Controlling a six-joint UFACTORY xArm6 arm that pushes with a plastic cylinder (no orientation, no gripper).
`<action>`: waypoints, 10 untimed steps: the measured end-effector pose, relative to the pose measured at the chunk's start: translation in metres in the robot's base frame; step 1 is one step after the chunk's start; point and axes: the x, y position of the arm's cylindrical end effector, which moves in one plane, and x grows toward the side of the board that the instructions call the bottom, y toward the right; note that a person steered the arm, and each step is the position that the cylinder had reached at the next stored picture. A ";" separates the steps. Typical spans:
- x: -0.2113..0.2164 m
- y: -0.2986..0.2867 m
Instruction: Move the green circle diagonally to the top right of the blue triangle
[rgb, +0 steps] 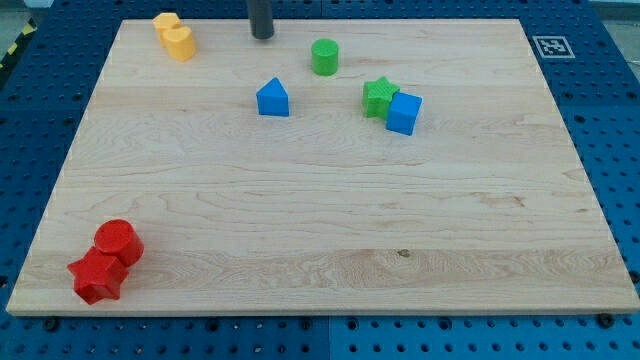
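Upright green circle (324, 57), up-right of blue triangle (272, 98); no pincer, my tip (262, 36) up-left.

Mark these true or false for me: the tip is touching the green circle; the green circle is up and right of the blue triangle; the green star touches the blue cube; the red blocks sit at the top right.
1. My tip touches the green cylinder-shaped circle block: false, it stands apart, toward the view's left of it.
2. That circle lies up-right of the blue triangular block: true.
3. The green star block touches the blue cube: true.
4. The red cylinder and red star sit top right: false, bottom left.
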 end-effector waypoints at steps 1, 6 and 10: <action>0.005 0.027; 0.048 0.095; 0.065 0.095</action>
